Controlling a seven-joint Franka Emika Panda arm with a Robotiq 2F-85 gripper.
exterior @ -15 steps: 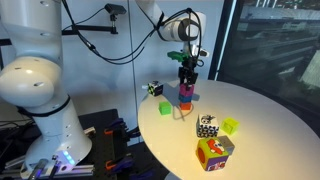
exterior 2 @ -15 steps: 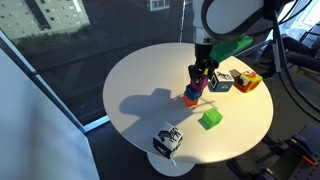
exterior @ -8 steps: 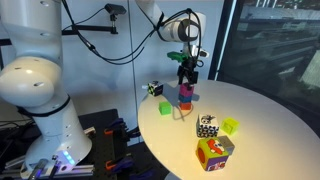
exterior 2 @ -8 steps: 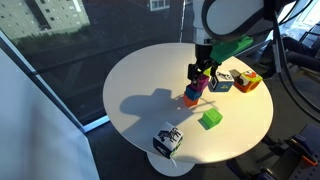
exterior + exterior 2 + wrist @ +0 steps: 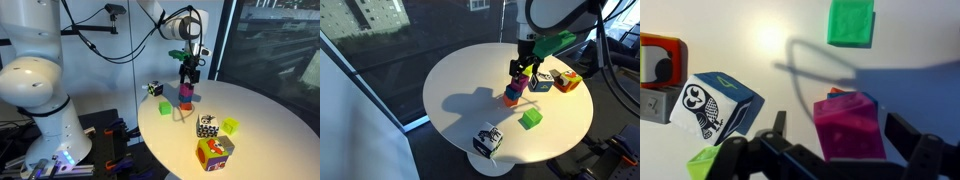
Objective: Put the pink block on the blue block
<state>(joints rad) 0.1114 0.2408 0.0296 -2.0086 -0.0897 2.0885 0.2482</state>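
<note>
Jaws spread wide, gripping nothing: gripper [image 5: 186, 78] hovers over pink block [image 5: 848, 126], which nearly hides the blue block [image 5: 186, 103] near the middle of the table.

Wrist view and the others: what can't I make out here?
Blue block: wrist view, almost wholly hidden under the pink block.
Orange cube: wrist view, cut by the left edge.
Light green cube: wrist view, cut by the bottom edge.
Black-and-white cube: exterior view, markings too small.

Place: robotics lab, as judged | round white table [image 5: 460, 100] seen below the gripper [image 5: 523, 72] | glass wall [image 5: 262, 40] behind it | white robot base [image 5: 47, 157] and cables [image 5: 100, 42] beside it
</note>
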